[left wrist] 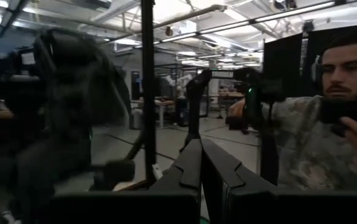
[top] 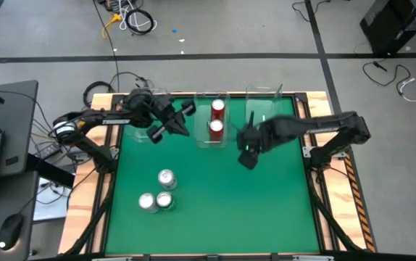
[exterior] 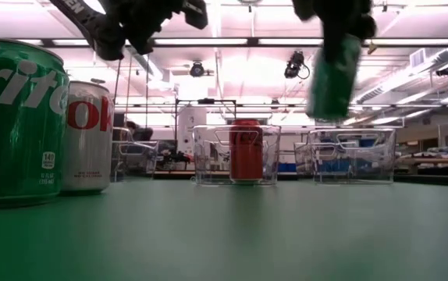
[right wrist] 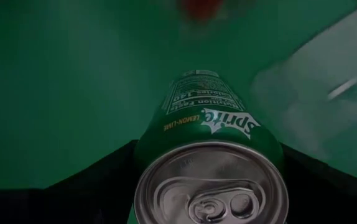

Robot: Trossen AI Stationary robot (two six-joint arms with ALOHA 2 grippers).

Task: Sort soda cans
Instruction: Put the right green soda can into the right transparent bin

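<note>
Green can (right wrist: pixel 211 168) clamped between right gripper (right wrist: pixel 211 186) jaws, airborne.

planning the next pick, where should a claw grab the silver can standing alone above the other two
Grip the lone silver can around its round side wall, coming straight down from above: it stands upright, and its flanks look free, while the other two cans crowd the near side.

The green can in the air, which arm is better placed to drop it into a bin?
The right: its end effector holds the green can beside the right-hand clear bin. The left end effector is between the left and middle bins.
</note>
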